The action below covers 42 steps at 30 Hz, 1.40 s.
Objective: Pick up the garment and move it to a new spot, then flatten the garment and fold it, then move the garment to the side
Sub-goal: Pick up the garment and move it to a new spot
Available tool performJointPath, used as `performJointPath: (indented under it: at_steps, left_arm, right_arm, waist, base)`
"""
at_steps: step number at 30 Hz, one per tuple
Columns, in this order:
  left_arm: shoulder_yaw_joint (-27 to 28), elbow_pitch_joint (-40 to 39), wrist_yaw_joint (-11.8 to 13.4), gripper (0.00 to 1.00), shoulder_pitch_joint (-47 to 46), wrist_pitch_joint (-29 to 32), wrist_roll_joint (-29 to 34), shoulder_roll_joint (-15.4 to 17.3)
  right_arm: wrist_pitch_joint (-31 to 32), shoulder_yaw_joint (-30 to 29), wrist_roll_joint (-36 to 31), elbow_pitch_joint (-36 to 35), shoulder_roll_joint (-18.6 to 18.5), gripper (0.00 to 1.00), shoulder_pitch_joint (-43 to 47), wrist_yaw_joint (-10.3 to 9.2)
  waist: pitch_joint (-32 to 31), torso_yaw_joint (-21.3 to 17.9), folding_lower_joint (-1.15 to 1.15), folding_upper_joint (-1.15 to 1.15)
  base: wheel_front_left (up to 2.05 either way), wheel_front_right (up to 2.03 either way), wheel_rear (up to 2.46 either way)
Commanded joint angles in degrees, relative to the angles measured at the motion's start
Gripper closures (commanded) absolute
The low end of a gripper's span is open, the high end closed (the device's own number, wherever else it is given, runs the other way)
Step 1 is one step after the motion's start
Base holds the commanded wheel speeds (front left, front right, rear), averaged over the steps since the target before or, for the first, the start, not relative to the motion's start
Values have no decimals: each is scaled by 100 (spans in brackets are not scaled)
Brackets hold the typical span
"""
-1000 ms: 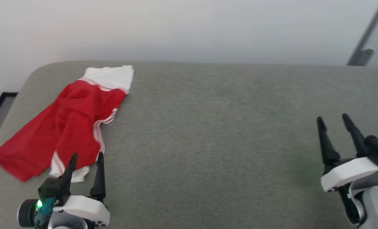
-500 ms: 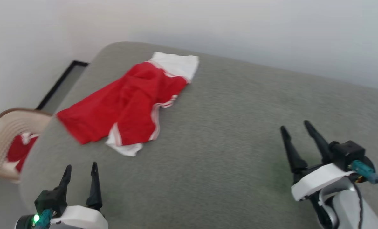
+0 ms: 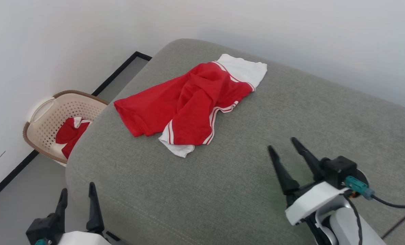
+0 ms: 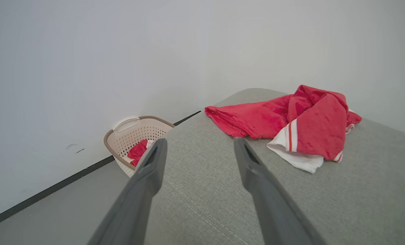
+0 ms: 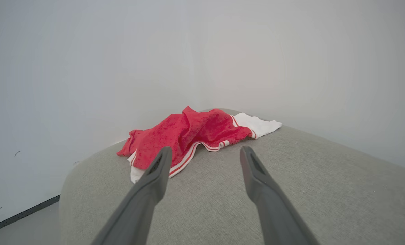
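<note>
From the head, we see the garment (image 3: 188, 105) lying crumpled on the grey cushion (image 3: 291, 112), near its far left corner. It is red. One white end lies by the far edge, and the other white end points toward us. Thin red and white stripes run along its seams.

The left gripper (image 3: 78, 188) is low down at the cushion's near left corner. Its two fingers are spread apart and hold nothing. The right gripper (image 3: 281, 143) hangs over the right part of the cushion, well apart from the garment. It is spread and empty too.

A pale basket (image 3: 45, 126) sits on the floor (image 3: 18, 211) beside the cushion's left edge, near the wall (image 3: 52, 41). A red cloth (image 3: 67, 134) lies in it.

From the left wrist, we see the basket past one finger and the garment past the other. Nothing touches the fingers.

From the right wrist, we see the garment ahead at the cushion's far end. Its white end lies to the right.
</note>
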Motion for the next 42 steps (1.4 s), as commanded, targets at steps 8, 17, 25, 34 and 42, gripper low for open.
performJointPath:
  at_steps: [8, 17, 25, 34, 42]
  left_arm:
    - [-89, -160, 85, 0, 124, -31, -128, -3]
    - [-419, 148, -315, 0, -846, -31, 332, 59]
    - [-945, 1664, -569, 0, -2993, -25, 456, 605]
    - [-2226, 3506, -592, 0, -4684, 1416, -610, 1392]
    - [-3174, 4059, -594, 0, -5376, 3371, -1976, 2173]
  right_arm:
    - [-28, 107, 95, 27, -30, 0, -139, 0]
    - [-28, -36, 125, -22, -116, 0, -266, 0]
    - [-28, -273, 118, -72, -279, 0, -313, 0]
    - [-28, -423, 111, -187, -236, 0, -417, 0]
    - [-28, -355, 85, -261, -155, 0, -681, 0]
  waist:
    - [14, -6, 0, 0]
    - [360, -643, 0, 0]
    - [870, -1457, 0, 0]
    - [1380, -2219, 0, 0]
    - [1858, -2803, 0, 0]
  base:
    - [0, 0, 0]
    - [0, 0, 0]
    - [0, 0, 0]
    - [0, 0, 0]
    - [0, 0, 0]
